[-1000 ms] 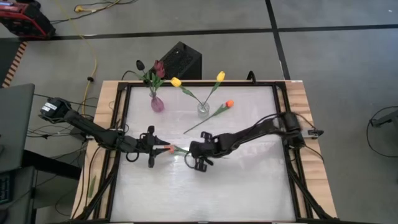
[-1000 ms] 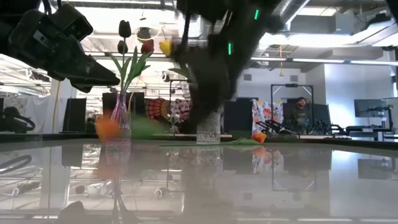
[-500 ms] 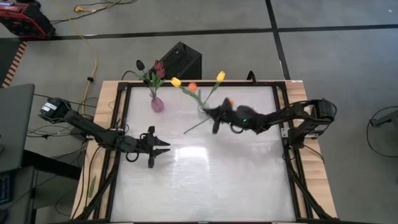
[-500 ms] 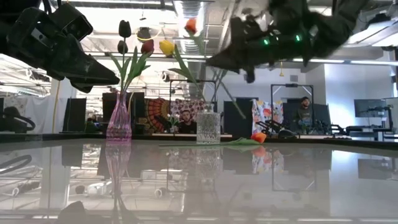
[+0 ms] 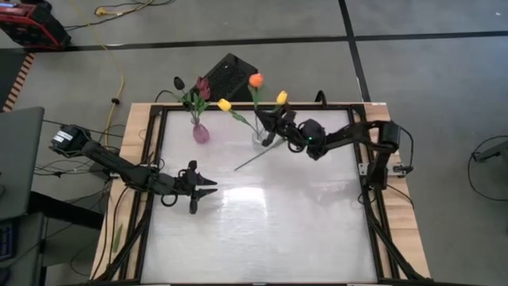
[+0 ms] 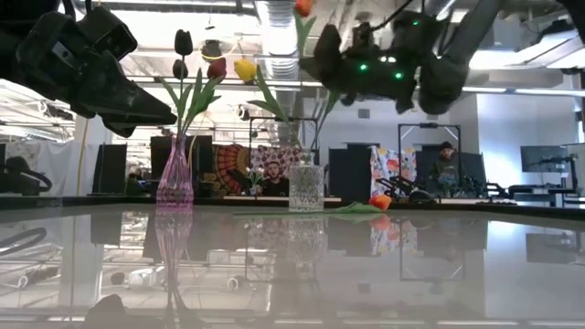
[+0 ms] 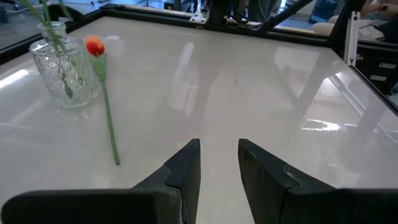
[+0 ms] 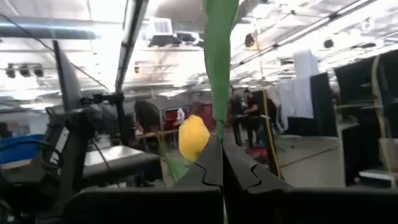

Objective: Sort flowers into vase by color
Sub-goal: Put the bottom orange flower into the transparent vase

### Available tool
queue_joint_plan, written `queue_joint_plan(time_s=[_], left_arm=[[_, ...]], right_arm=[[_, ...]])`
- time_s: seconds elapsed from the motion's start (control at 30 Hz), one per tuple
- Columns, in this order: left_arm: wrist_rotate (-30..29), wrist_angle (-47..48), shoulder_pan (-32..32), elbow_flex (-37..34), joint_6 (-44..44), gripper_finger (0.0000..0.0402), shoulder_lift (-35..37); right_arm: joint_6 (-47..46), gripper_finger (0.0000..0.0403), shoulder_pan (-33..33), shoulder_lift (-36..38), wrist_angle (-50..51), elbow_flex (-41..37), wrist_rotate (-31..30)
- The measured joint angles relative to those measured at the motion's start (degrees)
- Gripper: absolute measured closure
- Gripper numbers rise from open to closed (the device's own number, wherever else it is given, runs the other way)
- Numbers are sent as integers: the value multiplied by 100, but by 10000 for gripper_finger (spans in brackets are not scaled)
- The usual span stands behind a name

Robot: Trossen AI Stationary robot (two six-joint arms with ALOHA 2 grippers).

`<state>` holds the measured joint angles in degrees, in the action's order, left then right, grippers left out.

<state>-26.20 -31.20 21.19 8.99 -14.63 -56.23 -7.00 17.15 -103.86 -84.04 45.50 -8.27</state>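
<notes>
The wide white glossy tabletop (image 5: pixel 262 230) carries both vases near its far edge. The right arm reaches across to that edge, its gripper (image 5: pixel 278 125) raised above the clear cut-glass vase (image 5: pixel 259 140), jaws pinched together on the thin green stem of an orange-headed artificial tulip (image 5: pixel 255 80). In the right wrist view the stem rises straight out from between the closed fingers, with a yellow tulip head (image 8: pixel 193 137) just beyond them. The orange head stands well above the jaws and the stem's lower end hangs below them toward the clear vase's mouth, which already holds two yellow tulips.

The left gripper (image 5: pixel 208 187) waits low over the table, jaws a little apart and empty; ahead of them lies a second orange tulip (image 7: pixel 94 46) flat beside the clear vase. Farther from the right gripper, the pink glass vase (image 5: pixel 201 133) holds the dark maroon tulips (image 5: pixel 203 86).

These flowers look very light, with a springy wire-like stem that will likely flex and swing. I'd judge a hold low on the stem steers the tip best; the leaves seem too soft to grip.
</notes>
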Motion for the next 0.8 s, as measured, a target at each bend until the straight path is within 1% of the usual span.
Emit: queue_joint_plan(time_s=[0.17, 0.27, 0.4, 0.57, 0.8], left_arm=[[4, 1, 0, 0, -10, 306, 0], [100, 7, 0, 0, 0, 306, 0], [241, 24, 0, 0, 41, 306, 0], [243, 53, 2, 0, 60, 306, 0], [243, 51, 2, 0, 63, 306, 0]], right_arm=[[95, 387, 101, -17, 35, 330, 75], [374, 387, 105, -9, 225, 316, 69], [410, 387, 126, 53, 206, 327, 65], [746, 387, 138, 31, 637, 323, -214], [856, 387, 136, 37, 862, 324, -219]])
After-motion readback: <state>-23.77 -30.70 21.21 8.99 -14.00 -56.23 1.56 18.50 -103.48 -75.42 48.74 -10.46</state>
